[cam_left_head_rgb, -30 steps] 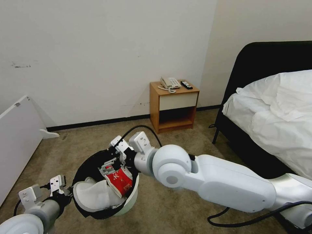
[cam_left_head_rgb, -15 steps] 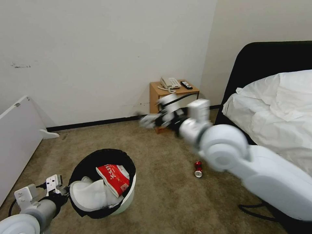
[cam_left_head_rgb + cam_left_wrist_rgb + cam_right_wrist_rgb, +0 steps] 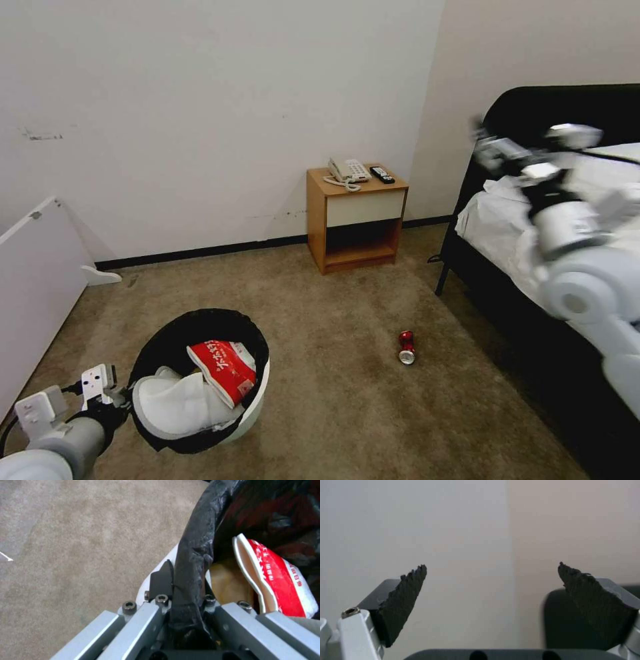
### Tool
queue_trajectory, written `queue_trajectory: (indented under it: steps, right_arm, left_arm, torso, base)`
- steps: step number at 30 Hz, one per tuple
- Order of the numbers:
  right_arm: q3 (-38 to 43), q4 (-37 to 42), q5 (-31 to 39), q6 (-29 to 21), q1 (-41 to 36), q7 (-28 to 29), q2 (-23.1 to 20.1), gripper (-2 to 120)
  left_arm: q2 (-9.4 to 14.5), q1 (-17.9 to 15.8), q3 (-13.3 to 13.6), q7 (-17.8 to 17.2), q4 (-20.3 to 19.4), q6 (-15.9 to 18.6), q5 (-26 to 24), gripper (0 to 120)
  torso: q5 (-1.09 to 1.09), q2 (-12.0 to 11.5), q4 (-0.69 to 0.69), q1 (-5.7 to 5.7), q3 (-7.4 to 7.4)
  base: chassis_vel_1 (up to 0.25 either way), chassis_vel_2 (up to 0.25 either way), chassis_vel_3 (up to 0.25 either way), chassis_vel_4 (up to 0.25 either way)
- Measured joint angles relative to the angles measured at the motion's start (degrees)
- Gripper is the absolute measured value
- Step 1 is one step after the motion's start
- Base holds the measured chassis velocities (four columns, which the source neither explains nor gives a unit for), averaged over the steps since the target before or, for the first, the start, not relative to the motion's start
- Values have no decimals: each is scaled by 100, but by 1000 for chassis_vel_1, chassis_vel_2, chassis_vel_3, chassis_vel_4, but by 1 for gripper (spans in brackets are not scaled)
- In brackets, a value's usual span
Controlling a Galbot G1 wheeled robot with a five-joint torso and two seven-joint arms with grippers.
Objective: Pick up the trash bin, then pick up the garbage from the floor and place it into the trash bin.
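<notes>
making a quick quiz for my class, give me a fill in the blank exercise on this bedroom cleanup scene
1. The left end effector is clamped on the ____ of the trash bin.
2. The red can lies on its side on the ____.
3. The red snack packet sits inside the bin beside a white ____.
4. The right end effector, raised near the bed, holds ____.

Missing words: rim; carpet; slipper; nothing

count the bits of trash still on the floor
1: a red can lying on the carpet between the bin and the bed. The slipper and red packet are already in the bin. More may lie outside the head view.
</notes>
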Motion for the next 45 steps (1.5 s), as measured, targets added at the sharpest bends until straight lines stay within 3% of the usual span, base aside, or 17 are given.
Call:
queue_trajectory:
  steps: [5, 8, 10, 16, 27, 45]
  right_arm:
    - [1379, -23, -777, 555, -1520, -328, 184, 100]
    - [1674, 5, -927, 647, -1892, -364, 277, 100]
    - [2140, 23, -1355, 884, -2589, -444, 525, 100]
    - [2593, 198, -1847, 1071, -3314, -475, 1007, 100]
    - [2561, 214, -2197, 1144, -3479, -505, 1423, 100]
    - [2414, 160, -2244, 1159, -3411, -508, 1396, 100]
  left_arm:
    - [-108, 25, -6, -7, -46, 0, 24, 1]
    - [-125, 25, -4, -8, -47, 0, 26, 1]
    - [-181, 23, 13, -2, -47, 0, 73, 1]
    - [-256, 2, 54, 9, -54, 0, 93, 1]
    - [-266, -8, 70, 34, -60, 0, 102, 1]
    - [-237, 25, 43, 35, -127, 0, 87, 1]
  torso:
    - [-3, 0, 0, 0, 0]
    - [-4, 0, -2, 0, 0]
    - [-2, 0, -3, 0, 0]
    - [-5, 0, -2, 0, 0]
    - [-3, -1, 0, 1, 0]
    - [-3, -1, -2, 1, 0]
  base:
    - [0, 0, 0, 0]
    - [0, 0, 0, 0]
    - [0, 0, 0, 0]
    - [0, 0, 0, 0]
    - [0, 0, 0, 0]
    - [-6, 6, 8, -7]
